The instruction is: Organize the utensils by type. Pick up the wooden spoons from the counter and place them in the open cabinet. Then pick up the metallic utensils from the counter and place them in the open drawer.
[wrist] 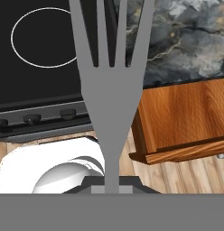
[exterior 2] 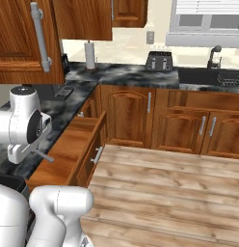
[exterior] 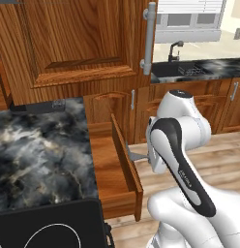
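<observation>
My gripper [wrist: 111,182] is shut on a silver-grey fork [wrist: 109,90], whose tines point up the hand view toward the counter [wrist: 186,40]. From the left base, the fork [exterior: 136,156] sticks out from behind my forearm, just beside the front of the open drawer [exterior: 110,164]. The right base view has the fork [exterior 2: 43,155] over the drawer's near edge [exterior 2: 68,144]. The drawer's wooden bottom looks bare. The wooden spoons are out of view, and the open cabinet's inside is hidden.
A black cooktop [exterior: 49,227] sits in the marbled counter [exterior: 39,150] left of the drawer. An upper cabinet door with a long grey handle [exterior: 149,38] hangs above. Sink [exterior 2: 222,77], toaster [exterior 2: 159,61] and paper roll [exterior 2: 89,55] stand on the far counter.
</observation>
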### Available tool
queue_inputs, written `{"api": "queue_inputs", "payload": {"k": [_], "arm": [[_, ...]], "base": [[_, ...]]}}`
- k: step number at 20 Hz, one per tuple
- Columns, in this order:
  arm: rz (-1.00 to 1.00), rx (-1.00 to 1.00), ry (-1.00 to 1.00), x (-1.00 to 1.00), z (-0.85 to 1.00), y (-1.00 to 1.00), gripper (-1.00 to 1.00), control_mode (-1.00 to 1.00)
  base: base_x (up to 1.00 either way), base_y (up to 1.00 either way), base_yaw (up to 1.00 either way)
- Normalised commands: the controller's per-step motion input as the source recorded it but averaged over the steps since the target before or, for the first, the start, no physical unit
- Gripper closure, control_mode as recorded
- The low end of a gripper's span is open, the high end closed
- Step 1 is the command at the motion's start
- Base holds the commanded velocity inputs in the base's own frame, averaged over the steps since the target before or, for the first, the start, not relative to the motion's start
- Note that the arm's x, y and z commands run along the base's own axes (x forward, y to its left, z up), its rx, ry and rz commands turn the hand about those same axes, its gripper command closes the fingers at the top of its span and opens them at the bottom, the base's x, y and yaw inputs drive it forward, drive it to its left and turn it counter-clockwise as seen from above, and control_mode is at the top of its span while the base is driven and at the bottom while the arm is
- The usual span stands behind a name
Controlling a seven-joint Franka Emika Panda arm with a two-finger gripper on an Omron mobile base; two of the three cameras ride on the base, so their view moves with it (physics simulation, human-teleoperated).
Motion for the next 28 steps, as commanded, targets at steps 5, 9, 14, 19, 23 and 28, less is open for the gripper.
{"api": "queue_inputs", "payload": {"k": [5,9,14,19,23,28], "arm": [[0.0,0.0,0.0,0.0,0.0,0.0,1.0,1.0],[0.0,0.0,0.0,0.0,0.0,0.0,1.0,1.0],[0.0,0.0,0.0,0.0,0.0,0.0,1.0,1.0],[0.0,0.0,0.0,0.0,0.0,0.0,1.0,1.0],[-0.04,0.0,0.0,-0.35,-0.06,-0.03,1.0,-1.0],[-0.15,0.02,0.02,-0.37,-0.09,-0.27,1.0,-1.0]], "base": [[0.0,0.01,0.0],[0.0,0.0,0.0],[0.0,0.0,0.0],[-0.04,0.0,0.0],[0.0,0.0,0.0],[0.0,0.0,0.0]]}}
